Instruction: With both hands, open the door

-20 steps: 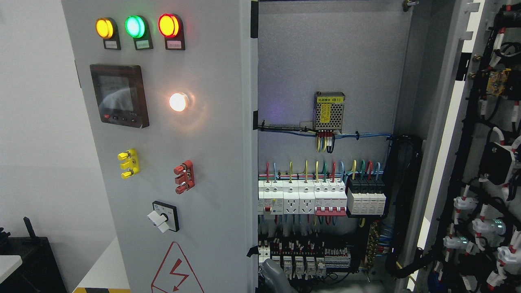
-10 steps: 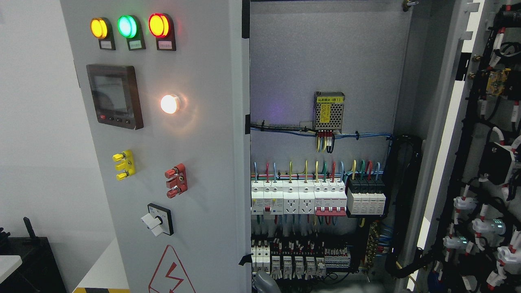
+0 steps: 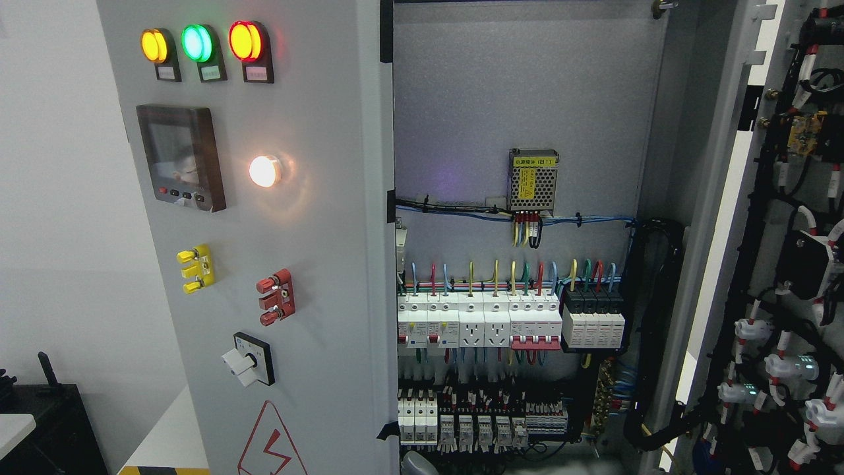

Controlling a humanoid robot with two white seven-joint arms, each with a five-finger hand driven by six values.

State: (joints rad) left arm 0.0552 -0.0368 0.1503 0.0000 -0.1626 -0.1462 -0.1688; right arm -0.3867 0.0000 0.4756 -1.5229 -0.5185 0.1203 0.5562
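Grey sheet-steel electrical cabinet, two doors, interior exposed.

- Left door (image 3: 316,264): stands partly open, its outer face turned towards the camera and its free edge upright just left of the middle of the view. It carries amber, green and red indicator lamps (image 3: 193,42), a meter display (image 3: 181,157), a lit white lamp (image 3: 264,171), a yellow terminal block (image 3: 194,268), a red terminal block (image 3: 275,297), a rotary switch (image 3: 247,359) and a lightning warning triangle (image 3: 270,442).
- Right door (image 3: 725,165): wide open at the far right, with wiring looms on its inner face.
- Interior: a power supply module (image 3: 533,180) on the back panel, with a row of circuit breakers (image 3: 481,320) below it.
- Robot hand (image 3: 414,464): one grey rounded sliver at the bottom edge, just right of the left door's free edge. The side its arm enters from cannot be told, nor whether the fingers are spread or curled, nor whether it touches the door. No second robot hand is in view.

Step in hand, by judgement: the right door looks finished and the left door is mid-opening. The next move calls for carrying the free edge further outward along its hinge arc, with the robot hand kept clear of the breakers and wires just behind.
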